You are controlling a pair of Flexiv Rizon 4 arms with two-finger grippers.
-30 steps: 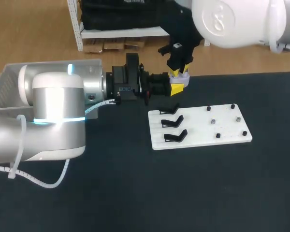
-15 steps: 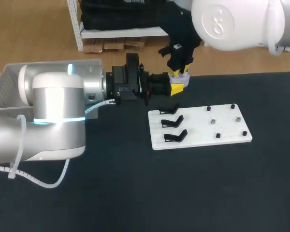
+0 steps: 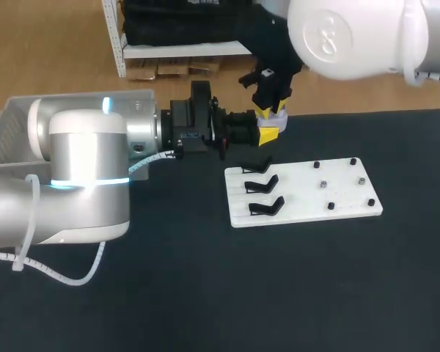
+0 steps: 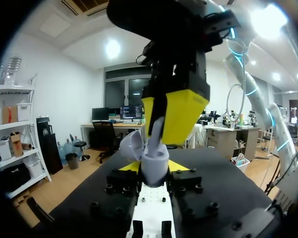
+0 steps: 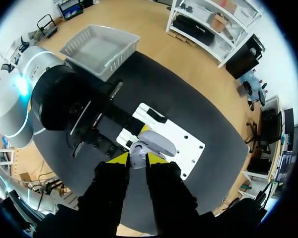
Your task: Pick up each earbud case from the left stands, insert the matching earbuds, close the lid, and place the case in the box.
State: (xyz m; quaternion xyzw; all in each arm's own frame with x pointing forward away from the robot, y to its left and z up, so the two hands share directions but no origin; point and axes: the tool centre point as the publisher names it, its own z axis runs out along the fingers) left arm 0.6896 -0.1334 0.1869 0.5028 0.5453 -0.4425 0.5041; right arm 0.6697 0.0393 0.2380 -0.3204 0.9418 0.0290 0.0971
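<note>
The earbud case point(image 3: 273, 117) is a small, smooth, rounded lavender shell held in the air beyond the white board point(image 3: 308, 194), above the table point(image 3: 279, 293) and well apart from the box point(image 5: 99, 47). It is probably light, hard and slippery, and the lid point(image 4: 131, 144) stands open on what looks like a delicate hinge, so the safest hold is across the sides of the lower body, leaving the lid alone. The left gripper point(image 3: 268, 136) reaches in level and does just that: its yellow tips are narrowly parted and press the body from both sides. The right gripper point(image 3: 271, 110) comes down onto the case from above; whether it grips anything I cannot tell
</note>
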